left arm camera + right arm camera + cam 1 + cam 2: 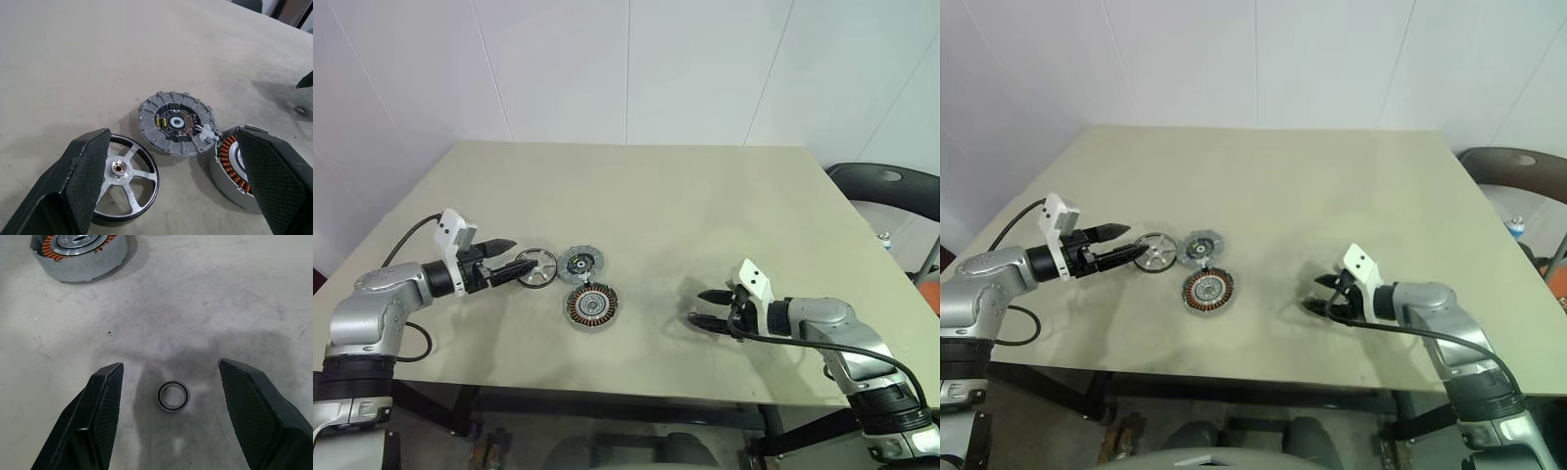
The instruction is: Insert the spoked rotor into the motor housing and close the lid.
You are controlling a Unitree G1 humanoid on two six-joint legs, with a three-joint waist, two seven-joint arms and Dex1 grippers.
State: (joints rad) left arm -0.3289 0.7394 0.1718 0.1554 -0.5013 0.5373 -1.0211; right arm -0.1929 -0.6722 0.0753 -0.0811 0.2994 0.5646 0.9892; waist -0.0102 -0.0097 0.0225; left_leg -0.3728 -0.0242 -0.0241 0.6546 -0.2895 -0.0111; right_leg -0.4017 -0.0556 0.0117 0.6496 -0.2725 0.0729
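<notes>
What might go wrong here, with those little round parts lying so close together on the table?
The left gripper hangs open at the rotor. The lid lies close beside the rotor and leans on the housing, so a grab could knock either aside. The rotor's thin rim could also slip from the fingers. The open right gripper hovers over a small ring, which it might nudge away.

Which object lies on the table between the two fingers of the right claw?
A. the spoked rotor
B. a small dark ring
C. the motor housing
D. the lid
B. In the right wrist view a small dark ring lies flat on the table between the open fingers of the right claw; the motor housing sits well away from it.
</notes>
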